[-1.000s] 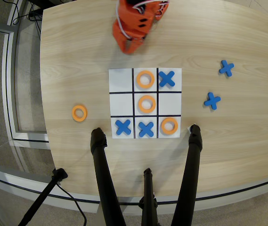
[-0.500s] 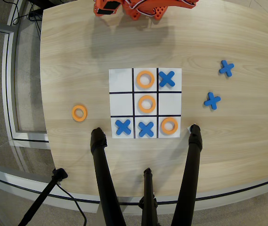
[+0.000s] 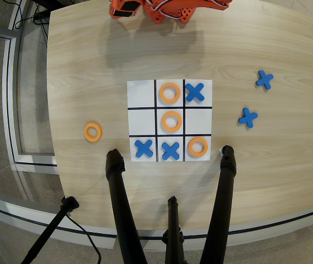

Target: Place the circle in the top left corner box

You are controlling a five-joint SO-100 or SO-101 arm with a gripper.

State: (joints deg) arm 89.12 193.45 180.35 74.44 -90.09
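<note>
In the overhead view the orange arm (image 3: 170, 10) sat folded at the top edge of the wooden table (image 3: 90, 66), only partly in frame; its gripper could not be made out, so whether the fingers were open or holding anything could not be told.

A lone orange circle (image 3: 92, 132) lay on the bare wood just left of the white board (image 3: 141, 93), level with its middle row. The top left corner box (image 3: 141, 93) was empty.

Orange rings lay in the top middle (image 3: 170, 92), centre (image 3: 171, 121) and bottom right (image 3: 198, 146) cells. Blue crosses filled the top right (image 3: 195, 92), bottom left (image 3: 143, 148) and bottom middle (image 3: 170, 150) cells. Two more crosses (image 3: 264, 80) (image 3: 248, 117) lay on the wood to the right.

Black tripod legs (image 3: 122, 203) stood at the board's near edge.
</note>
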